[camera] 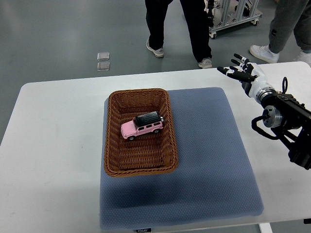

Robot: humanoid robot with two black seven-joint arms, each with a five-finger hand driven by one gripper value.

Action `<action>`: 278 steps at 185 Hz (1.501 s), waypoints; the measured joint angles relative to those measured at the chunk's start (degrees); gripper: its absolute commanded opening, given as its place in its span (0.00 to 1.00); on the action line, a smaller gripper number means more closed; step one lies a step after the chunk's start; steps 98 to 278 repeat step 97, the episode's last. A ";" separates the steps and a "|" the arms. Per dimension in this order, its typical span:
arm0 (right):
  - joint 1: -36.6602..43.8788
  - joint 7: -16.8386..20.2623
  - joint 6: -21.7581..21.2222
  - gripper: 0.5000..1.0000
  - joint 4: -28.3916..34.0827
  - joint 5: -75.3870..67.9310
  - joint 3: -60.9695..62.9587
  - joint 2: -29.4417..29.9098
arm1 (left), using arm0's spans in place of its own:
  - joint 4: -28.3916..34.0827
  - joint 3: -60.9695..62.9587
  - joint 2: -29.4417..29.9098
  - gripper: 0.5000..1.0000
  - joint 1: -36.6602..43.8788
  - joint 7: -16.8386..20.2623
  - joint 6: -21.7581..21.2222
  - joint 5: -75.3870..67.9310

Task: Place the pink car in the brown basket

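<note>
A pink toy car (142, 125) with a black roof lies inside the brown wicker basket (112, 141), near its middle, pointing left. The basket stands on the left part of a blue-grey mat (209, 155). My right hand (236, 71) is far from the basket, raised over the table's far right edge, with its fingers spread and nothing in them. Its arm comes in from the right edge. My left arm does not show.
The mat lies on a white table (53, 145). Beyond the far edge two people stand on the grey floor, one by legs in dark trousers (194, 29), another at the top right (286, 24). A wheeled metal frame (235, 14) stands behind.
</note>
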State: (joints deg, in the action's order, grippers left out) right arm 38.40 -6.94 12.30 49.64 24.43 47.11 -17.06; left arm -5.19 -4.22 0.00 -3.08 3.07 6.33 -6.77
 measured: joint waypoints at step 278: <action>0.01 0.00 0.07 0.83 -0.09 0.00 0.00 0.26 | 0.19 -0.09 0.00 1.00 0.00 0.00 0.00 0.06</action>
